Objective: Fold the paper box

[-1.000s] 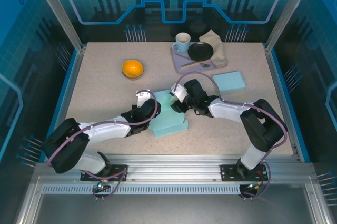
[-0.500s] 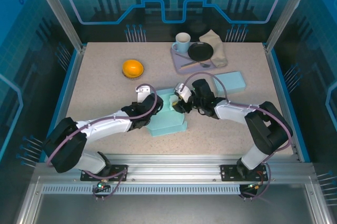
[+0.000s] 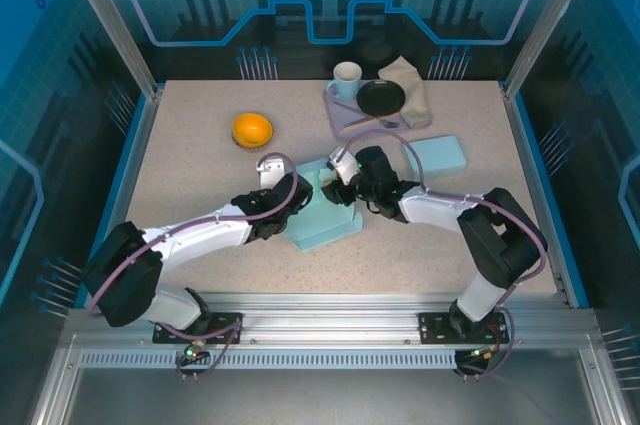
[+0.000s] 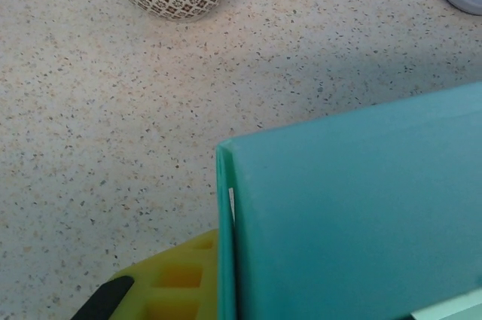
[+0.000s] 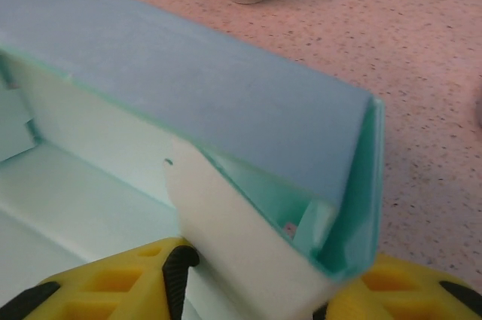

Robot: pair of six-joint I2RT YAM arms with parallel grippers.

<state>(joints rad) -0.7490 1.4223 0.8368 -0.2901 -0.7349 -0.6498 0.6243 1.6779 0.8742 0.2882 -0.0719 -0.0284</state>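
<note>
When all on the table (image 3: 200,175) is counted, it comes to one paper box (image 3: 328,217), one teal slab (image 3: 435,155), one orange bowl (image 3: 252,129), one mug (image 3: 346,78), one tray (image 3: 340,117) with one black plate (image 3: 381,97) and cutlery, and one cloth (image 3: 412,80). Box lies mid-table between two pincers, open side up, long axis roughly near-to-far, skewed to the table edge. Left pincer (image 3: 296,197) clamped on its wall; right pincer (image 3: 342,188) fingers astride a corner, grip cannot be told.

The top camera looks down from high behind the arm bases (image 3: 197,328) onto the whole worktop (image 3: 200,175); both wrist cameras sit close against the teal box (image 3: 330,227), facing the patterned bowl (image 4: 181,0) beyond; all three views share both.
</note>
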